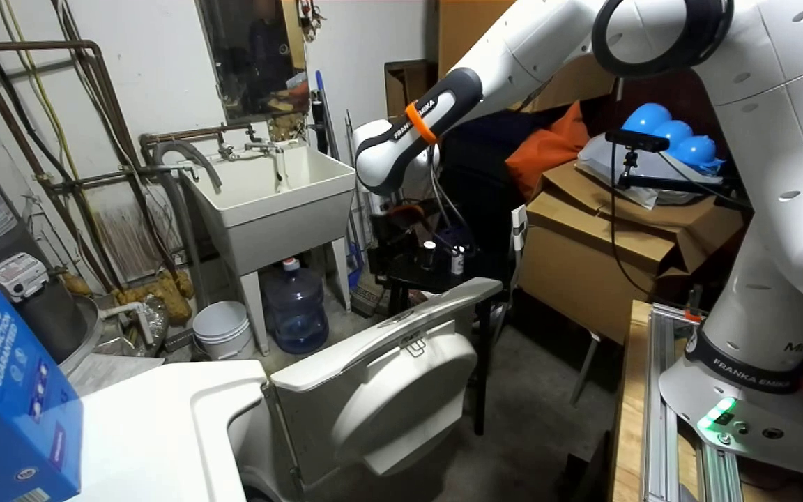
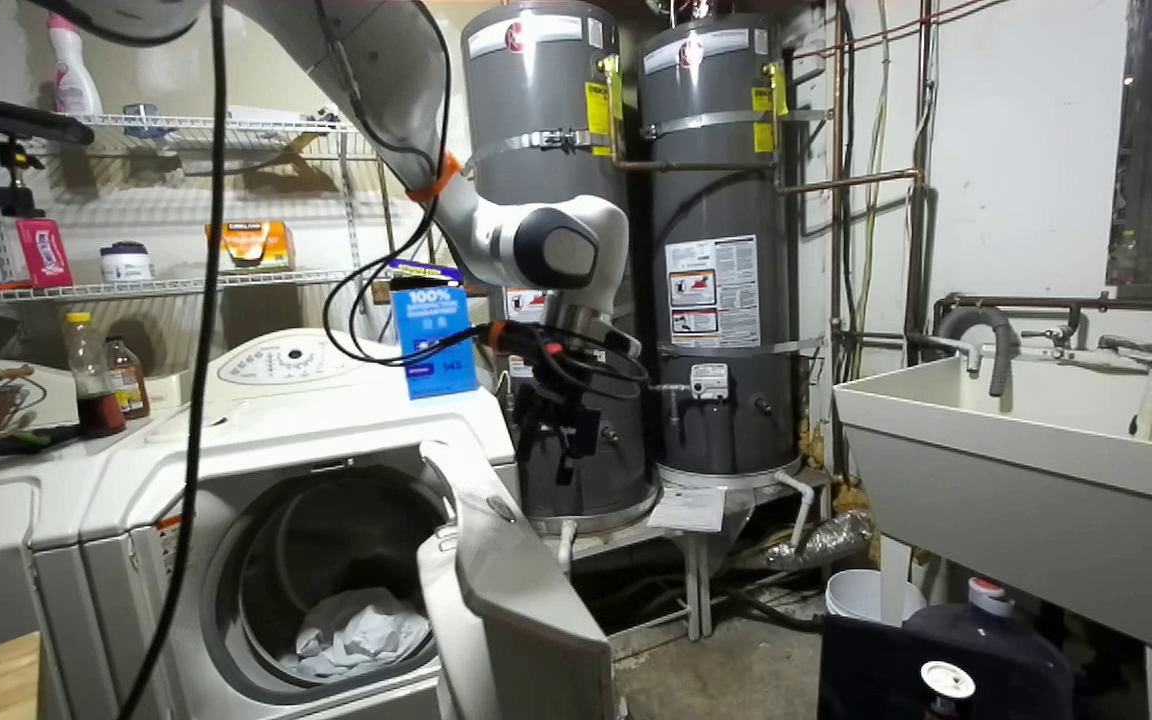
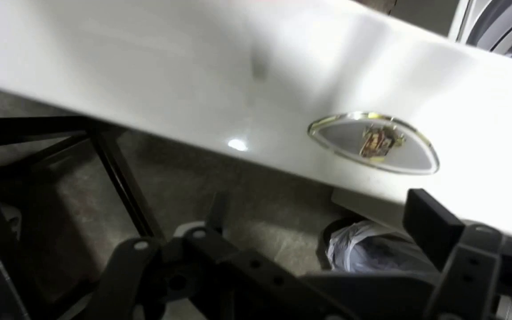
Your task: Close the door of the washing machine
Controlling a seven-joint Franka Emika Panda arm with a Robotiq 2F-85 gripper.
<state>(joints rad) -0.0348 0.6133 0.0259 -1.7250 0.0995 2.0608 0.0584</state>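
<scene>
The white door (image 1: 373, 355) stands wide open on the front of the white washing machine (image 1: 143, 425). In an exterior view the machine (image 2: 376, 430) shows its round opening with white laundry (image 2: 361, 630) inside, and the door (image 2: 536, 600) swung out at its right. My gripper (image 2: 568, 450) hangs pointing down on the door's outer side. In the wrist view the door's top edge (image 3: 171, 84) with an oval badge (image 3: 378, 142) crosses the picture. The gripper (image 3: 327, 218) has its fingers wide apart with nothing between them. Whether the right finger touches the door cannot be told.
A blue box (image 1: 18, 404) stands on the machine. A black stool (image 1: 422, 279) with small bottles is beyond the door. A white utility sink (image 1: 283, 209) and grey water heaters (image 2: 556, 180) stand along the walls. A lined bin (image 3: 371, 249) is on the floor below.
</scene>
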